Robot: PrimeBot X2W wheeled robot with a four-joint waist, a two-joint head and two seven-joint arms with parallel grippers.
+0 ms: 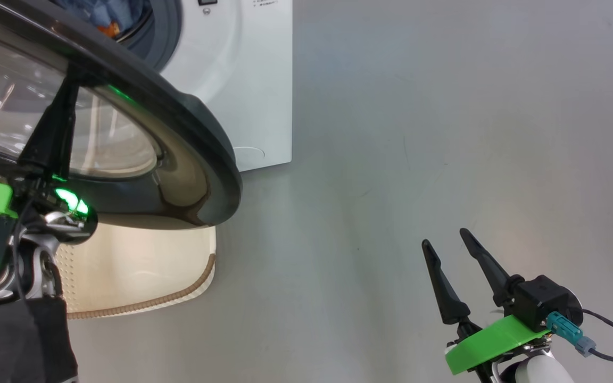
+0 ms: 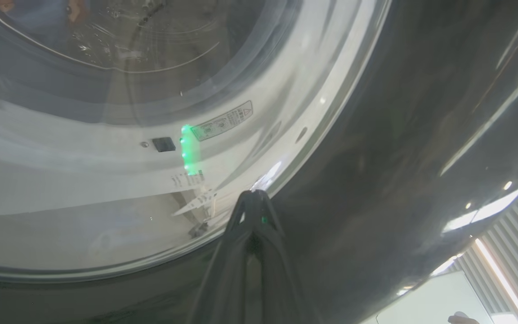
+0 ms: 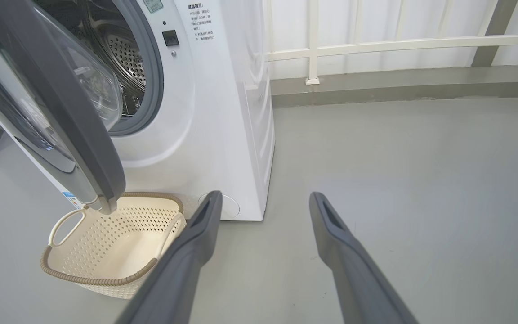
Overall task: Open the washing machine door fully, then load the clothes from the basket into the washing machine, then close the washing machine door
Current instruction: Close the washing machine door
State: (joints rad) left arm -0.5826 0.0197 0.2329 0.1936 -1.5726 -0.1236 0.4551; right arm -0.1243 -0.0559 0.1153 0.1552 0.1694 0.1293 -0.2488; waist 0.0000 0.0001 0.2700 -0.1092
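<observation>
The washing machine door [image 1: 195,133], glossy black with a clear bulging window, stands partly open in front of the white washing machine [image 1: 253,80]. My left gripper [image 1: 69,88] is shut with its tips against the door's outer face. In the left wrist view the left gripper [image 2: 252,194] touches where the glass meets the door's [image 2: 398,157] black rim. The clothes [image 1: 107,24], blue with orange, lie in the drum. The cream basket [image 3: 106,243] sits empty on the floor under the door [image 3: 70,121]. My right gripper [image 1: 444,236] [image 3: 265,198] hangs open over bare floor, holding nothing.
Grey floor [image 1: 445,133] stretches to the right of the machine [image 3: 223,126]. A white railing [image 3: 376,45] on a low grey kerb runs behind. The basket [image 1: 141,271] lies right beside my left arm, tucked under the door's lower edge.
</observation>
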